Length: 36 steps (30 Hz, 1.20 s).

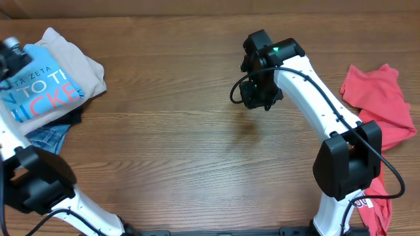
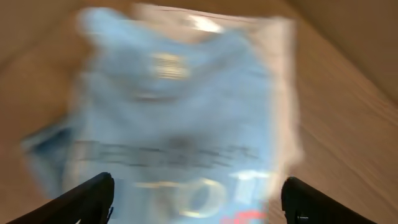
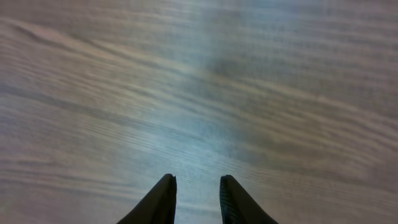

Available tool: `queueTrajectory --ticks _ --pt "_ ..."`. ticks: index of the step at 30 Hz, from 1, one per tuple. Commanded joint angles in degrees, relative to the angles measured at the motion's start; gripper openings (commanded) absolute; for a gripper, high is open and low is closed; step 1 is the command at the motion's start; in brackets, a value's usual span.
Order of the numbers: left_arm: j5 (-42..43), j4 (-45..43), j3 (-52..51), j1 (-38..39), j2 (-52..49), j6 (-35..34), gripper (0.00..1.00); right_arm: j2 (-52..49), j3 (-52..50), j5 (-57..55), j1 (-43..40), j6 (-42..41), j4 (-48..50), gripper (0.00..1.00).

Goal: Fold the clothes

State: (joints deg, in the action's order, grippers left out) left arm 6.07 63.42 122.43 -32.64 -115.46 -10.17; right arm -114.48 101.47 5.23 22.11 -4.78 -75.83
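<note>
— So where do the clothes sit?
— Folded blue printed T-shirt (image 1: pixel 41 92) tops a stack at upper left, over a beige garment (image 1: pixel 73 58) and denim (image 1: pixel 47 136). Unfolded red garment (image 1: pixel 380 98) lies at the right edge.
— And the grippers?
— Left gripper (image 2: pixel 199 202) hangs spread wide above the blue shirt, blurred. Right gripper (image 3: pixel 198 202), nearly closed and empty, hovers over bare wooden table (image 1: pixel 184 151).

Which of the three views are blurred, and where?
Left wrist: strong motion blur over the light blue printed T-shirt. Right wrist: soft blur and pale glare on the brown wooden table. Overhead: mostly sharp, only the left gripper smeared.
</note>
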Motion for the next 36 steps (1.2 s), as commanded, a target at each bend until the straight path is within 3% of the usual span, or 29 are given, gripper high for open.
queueTrajectory --ticks 1,3,7,8,15,21,27,32,36 --pt "6.25 0.66 1.88 7.54 3.67 8.07 0.89 1.66 1.05 2.82 -0.68 0.24 3.76 0.36" --pt "6.25 1.2 1.88 12.2 3.89 10.34 0.89 2.1 1.09 6.36 -1.42 0.2 7.34 0.49" --pt "4.76 2.82 1.86 21.22 3.82 12.0 0.94 2.29 2.49 14.8 -4.33 0.24 13.2 1.0" --pt "3.65 3.26 1.86 23.15 3.82 12.02 1.0 2.29 2.67 15.85 -5.07 0.22 14.49 1.0" --pt "1.01 7.61 1.86 32.79 3.82 11.89 1.0 2.29 3.3 14.8 -12.57 1.09 19.08 1.0" --pt "0.74 23.67 1.79 34.56 3.82 7.17 0.98 5.03 3.28 12.24 -20.68 -1.25 9.7 1.0" --pt "-0.68 32.98 1.79 34.56 3.85 5.4 0.96 10.36 2.51 4.24 -20.94 -1.25 2.71 1.0" --pt "-0.26 33.42 -2.08 34.73 7.56 4.94 0.95 16.35 -2.23 3.76 -20.68 -1.31 0.85 1.0" --pt "-0.33 32.48 -11.96 36.76 16.57 3.5 0.95 26.67 -11.67 3.48 -20.68 -2.03 3.52 1.0"
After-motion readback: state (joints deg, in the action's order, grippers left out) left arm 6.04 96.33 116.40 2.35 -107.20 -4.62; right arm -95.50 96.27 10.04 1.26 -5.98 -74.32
